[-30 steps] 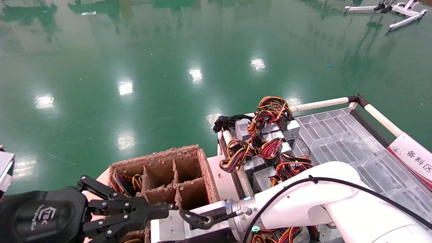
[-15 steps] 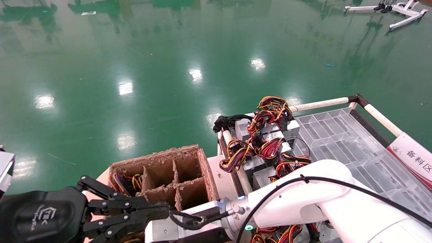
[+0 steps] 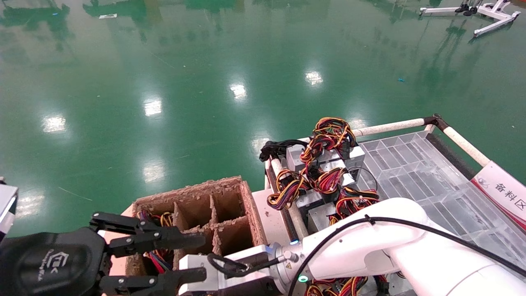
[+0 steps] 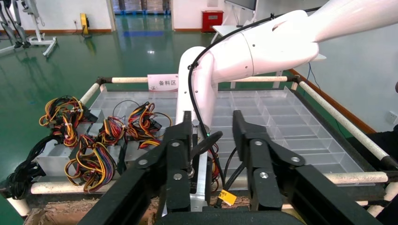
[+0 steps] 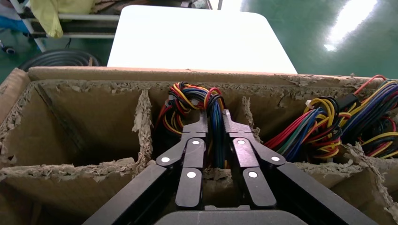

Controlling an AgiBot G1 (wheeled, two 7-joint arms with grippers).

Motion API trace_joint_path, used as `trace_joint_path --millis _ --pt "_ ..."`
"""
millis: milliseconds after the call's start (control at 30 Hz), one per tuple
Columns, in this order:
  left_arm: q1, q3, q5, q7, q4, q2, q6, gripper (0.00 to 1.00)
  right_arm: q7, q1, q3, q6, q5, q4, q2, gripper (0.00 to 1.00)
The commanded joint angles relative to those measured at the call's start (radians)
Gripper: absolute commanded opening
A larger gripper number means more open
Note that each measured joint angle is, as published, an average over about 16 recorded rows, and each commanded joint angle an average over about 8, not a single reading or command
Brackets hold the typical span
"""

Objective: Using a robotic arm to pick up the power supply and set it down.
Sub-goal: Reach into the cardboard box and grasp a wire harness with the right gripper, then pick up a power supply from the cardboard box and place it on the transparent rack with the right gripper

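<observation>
- Two grippers are showing. The left gripper [image 3: 204,257] is hovering at the 7 o'clock corner of the head view, over the near edge of the cardboard box [image 3: 248,213], with its jaws just starting to open and holding nothing.
- The robotic arm [image 3: 370,242] is reaching from 4 o'clock toward 9 o'clock. Its right gripper [image 5: 215,119] is sitting inside one cell, jaws pinching the wire bundle of the power supply [image 5: 187,98].
- The metal body of that power supply is lying out of sight down in the cell.
- A second wire bundle [image 5: 324,126] is lying in the neighbouring cell.
- About five silver units are stacking up in the pile [image 3: 324,164] at 1 o'clock from the box; wires are hiding any others.
- Torn divider edges are crowding the jaws on both sides.
- Three cells in the box's far half are showing bare cardboard.
- The clear tray [image 3: 415,164], at 3 o'clock from the pile, is lying bare inside two white rails [image 3: 390,126].
</observation>
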Motion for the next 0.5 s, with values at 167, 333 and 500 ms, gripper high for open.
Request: trace_joint_path --millis 167,333,500 --pt "0.000 0.000 0.000 0.000 0.000 0.000 0.000 1.00 -0.011 -0.002 -0.012 -0.019 0.058 -0.028 0.005 0.00" --pt "0.000 0.001 -0.001 0.000 0.000 0.000 0.000 1.00 -0.027 0.002 0.000 -0.060 0.114 -0.064 0.016 0.00" --pt "0.000 0.001 -0.001 0.001 0.000 0.000 0.000 1.00 -0.050 0.006 0.028 -0.113 0.173 -0.100 0.034 0.00"
